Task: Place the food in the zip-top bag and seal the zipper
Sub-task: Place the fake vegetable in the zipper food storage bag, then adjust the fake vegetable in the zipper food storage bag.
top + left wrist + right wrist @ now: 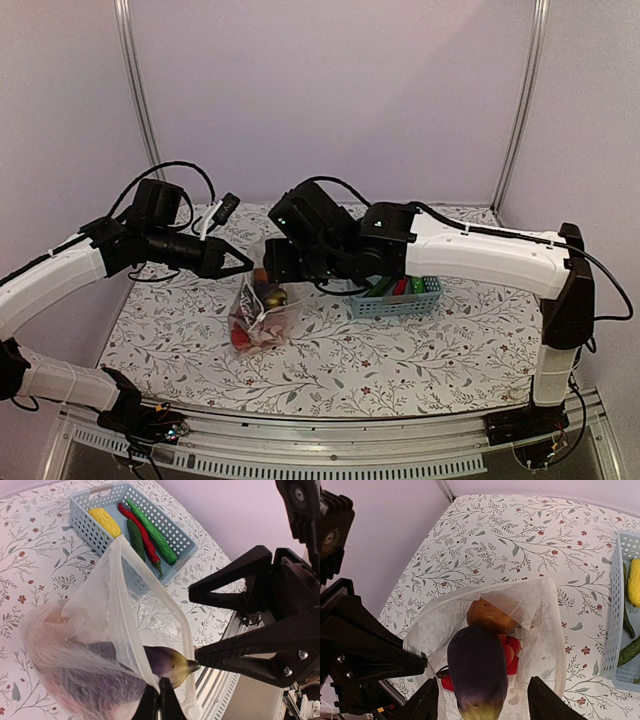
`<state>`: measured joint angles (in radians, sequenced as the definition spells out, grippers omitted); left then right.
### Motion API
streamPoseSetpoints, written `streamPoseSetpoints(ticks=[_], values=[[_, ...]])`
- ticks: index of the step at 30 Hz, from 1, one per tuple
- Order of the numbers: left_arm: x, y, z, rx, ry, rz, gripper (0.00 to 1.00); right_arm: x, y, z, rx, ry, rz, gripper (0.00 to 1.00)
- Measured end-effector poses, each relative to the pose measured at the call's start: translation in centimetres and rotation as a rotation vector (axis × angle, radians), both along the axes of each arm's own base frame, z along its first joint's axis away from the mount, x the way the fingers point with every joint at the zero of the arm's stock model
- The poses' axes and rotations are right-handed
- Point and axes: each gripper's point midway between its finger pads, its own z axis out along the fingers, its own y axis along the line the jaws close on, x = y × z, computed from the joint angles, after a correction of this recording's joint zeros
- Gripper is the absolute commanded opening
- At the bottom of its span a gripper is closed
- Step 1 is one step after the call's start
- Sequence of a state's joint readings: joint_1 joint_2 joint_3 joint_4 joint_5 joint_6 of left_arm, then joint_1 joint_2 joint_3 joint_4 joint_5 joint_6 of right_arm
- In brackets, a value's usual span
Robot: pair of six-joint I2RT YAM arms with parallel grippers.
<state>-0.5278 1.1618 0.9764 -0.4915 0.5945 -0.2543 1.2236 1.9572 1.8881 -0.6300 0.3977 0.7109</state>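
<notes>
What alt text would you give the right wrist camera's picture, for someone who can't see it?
Looking down into an open zip-top bag holding a purple eggplant, a brown potato and red pieces. The right claw stands open astride the eggplant; the left claw pinches the bag's rim.

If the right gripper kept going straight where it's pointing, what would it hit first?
Most likely the eggplant, lying in the open zip-top bag, directly ahead of the right gripper, though depth is hard to judge.

Eggplant [476, 672] plugging the bag [551, 630] mouth, basket [615, 630] open above
</notes>
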Motion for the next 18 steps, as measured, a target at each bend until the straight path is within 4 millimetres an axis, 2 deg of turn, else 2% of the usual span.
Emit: streamPoseSetpoints(ticks=[6,12,18], values=[[0.0,0.0,0.0,0.000,0.000,0.000,0.00,-0.8,-0.2,-2.1,-0.041,0.049,0.027,0.52],[0.0,0.0,0.0,0.000,0.000,-0.001,0.00,-1.6,0.5,-3.2,-0.041,0.091,0.072,0.48],[0.0,0.0,0.0,0.000,0.000,-0.001,0.00,-2.3,1.7,-5.9,-0.072,0.131,0.117,0.46]])
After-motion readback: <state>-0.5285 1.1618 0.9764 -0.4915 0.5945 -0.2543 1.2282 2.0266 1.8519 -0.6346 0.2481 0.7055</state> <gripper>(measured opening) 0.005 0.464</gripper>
